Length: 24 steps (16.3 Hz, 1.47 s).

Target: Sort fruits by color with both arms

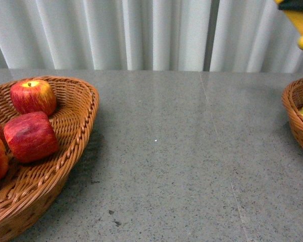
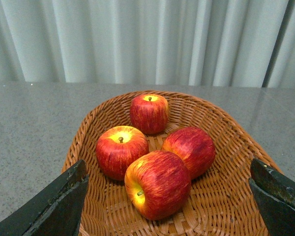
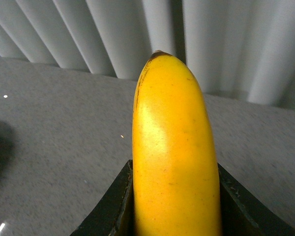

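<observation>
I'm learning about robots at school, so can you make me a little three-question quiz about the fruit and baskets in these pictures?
1. How many apples lie in the left basket, seen from the left wrist?
2. True or false: the right gripper holds a red apple.
3. The left gripper is: A) shut on an apple, B) open above the apples, C) out of view.

Key
1. Four: back apple, left apple, right apple, front apple.
2. False. It grips a yellow banana; in the front view it is up above the right basket.
3. B. Its fingers stand wide apart, touching nothing.
</observation>
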Available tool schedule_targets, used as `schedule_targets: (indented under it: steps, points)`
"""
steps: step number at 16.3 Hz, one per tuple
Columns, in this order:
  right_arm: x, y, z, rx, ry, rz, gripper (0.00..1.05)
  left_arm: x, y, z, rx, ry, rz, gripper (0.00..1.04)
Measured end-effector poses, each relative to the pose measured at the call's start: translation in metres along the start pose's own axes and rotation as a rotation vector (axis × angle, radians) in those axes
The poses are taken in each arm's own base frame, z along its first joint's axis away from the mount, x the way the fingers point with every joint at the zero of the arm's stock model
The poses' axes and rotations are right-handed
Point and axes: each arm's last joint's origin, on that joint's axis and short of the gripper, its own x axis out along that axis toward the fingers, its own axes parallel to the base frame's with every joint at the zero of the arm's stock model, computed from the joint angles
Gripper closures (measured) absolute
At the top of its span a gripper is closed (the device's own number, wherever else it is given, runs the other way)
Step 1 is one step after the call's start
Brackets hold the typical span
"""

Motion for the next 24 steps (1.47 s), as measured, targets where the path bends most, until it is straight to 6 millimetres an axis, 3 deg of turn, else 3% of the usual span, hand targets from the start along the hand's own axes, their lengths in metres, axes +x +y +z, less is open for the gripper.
schedule_targets:
  steps: [4,6,12,15,17,19,24]
  points:
    - [-0.086,-0.061,-0.039,-0.003,0.039,-0.175,0.69,0.000,0.000,0.000,0.000,0.000,0.000,0.07]
    - [-0.113,-0.079,-0.062,-0.008,0.106,-0.241,0.69,0.000,0.000,0.000,0.000,0.000,0.000,0.07]
    - [-0.119,-0.066,-0.097,-0.097,0.294,-0.135,0.68,0.000,0.000,0.000,0.000,0.000,0.000,0.07]
    - [-0.122,-0.064,-0.086,-0.122,0.257,-0.121,0.32,0.000,0.000,0.000,0.000,0.000,0.000,0.07]
    - [-0.127,-0.062,-0.066,-0.127,0.162,-0.122,0.08,0.000,0.000,0.000,0.000,0.000,0.000,0.07]
    - [-0.133,-0.055,-0.038,-0.112,-0.004,-0.136,0.07,0.000,0.000,0.000,0.000,0.000,0.000,0.07]
    - [-0.145,-0.043,-0.014,-0.090,-0.148,-0.150,0.06,0.000,0.000,0.000,0.000,0.000,0.000,0.07]
